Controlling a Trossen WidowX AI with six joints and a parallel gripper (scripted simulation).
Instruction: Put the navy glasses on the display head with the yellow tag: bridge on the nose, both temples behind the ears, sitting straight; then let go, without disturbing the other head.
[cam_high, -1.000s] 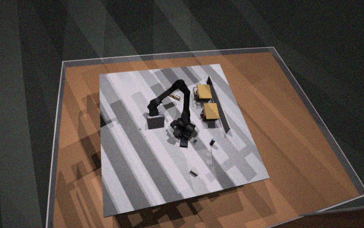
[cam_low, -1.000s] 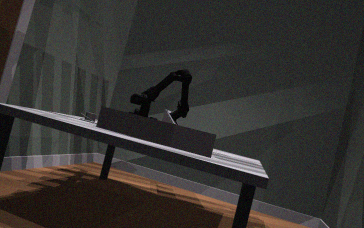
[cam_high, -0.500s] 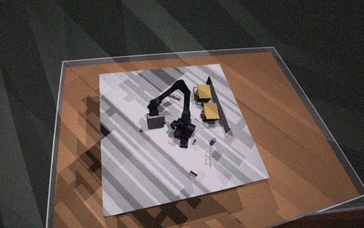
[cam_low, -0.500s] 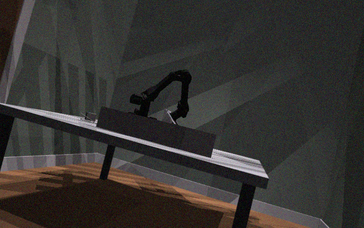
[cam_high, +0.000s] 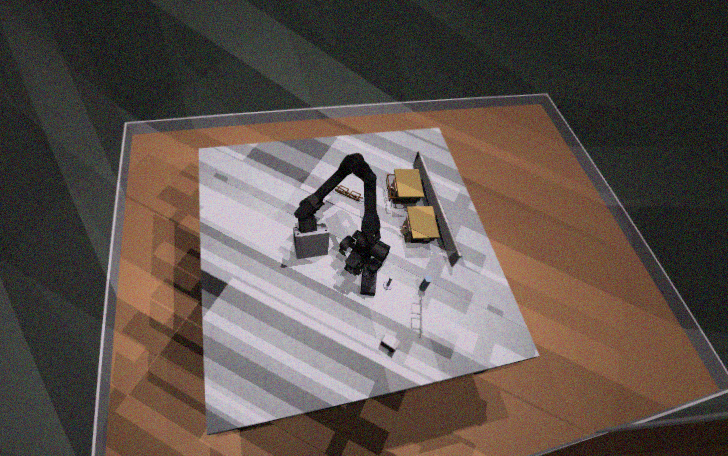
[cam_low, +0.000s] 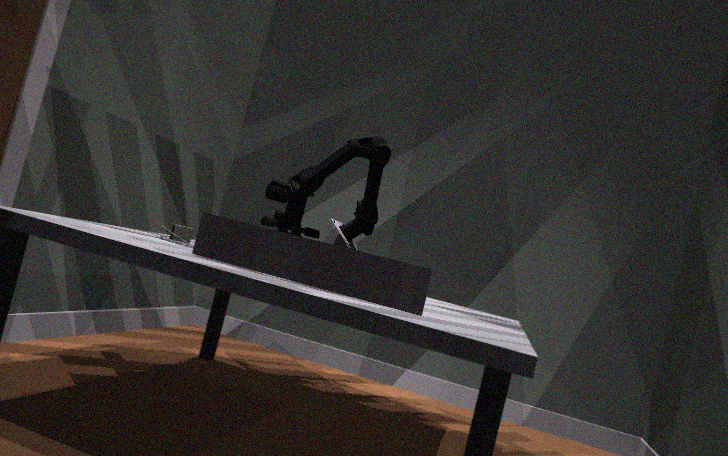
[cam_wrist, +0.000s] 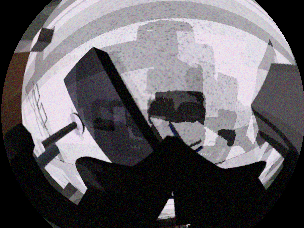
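My gripper (cam_high: 365, 258) (cam_wrist: 170, 140) is shut and low over the table, with its fingertips together. Thin navy pieces, parts of the navy glasses (cam_wrist: 172, 129), show just past the fingertips in the wrist view. The fingers hide most of them, and no hold on them is visible. Two display heads with gold-coloured tops, a farther one (cam_high: 408, 183) and a nearer one (cam_high: 422, 221), stand in front of the dark wall panel. Their faces and the yellow tag cannot be made out. In the exterior view the panel hides both heads.
A dark slab (cam_high: 368, 283) (cam_wrist: 110, 105) is beside the gripper. A thin peg (cam_wrist: 60, 134), a blue-topped cylinder (cam_high: 424, 283), wire-frame glasses (cam_high: 416, 319) and a small box (cam_high: 389, 342) are nearby. Brown glasses (cam_high: 349, 193) lie behind the arm. The dark wall panel (cam_high: 437, 209) (cam_low: 311, 265) runs behind the heads.
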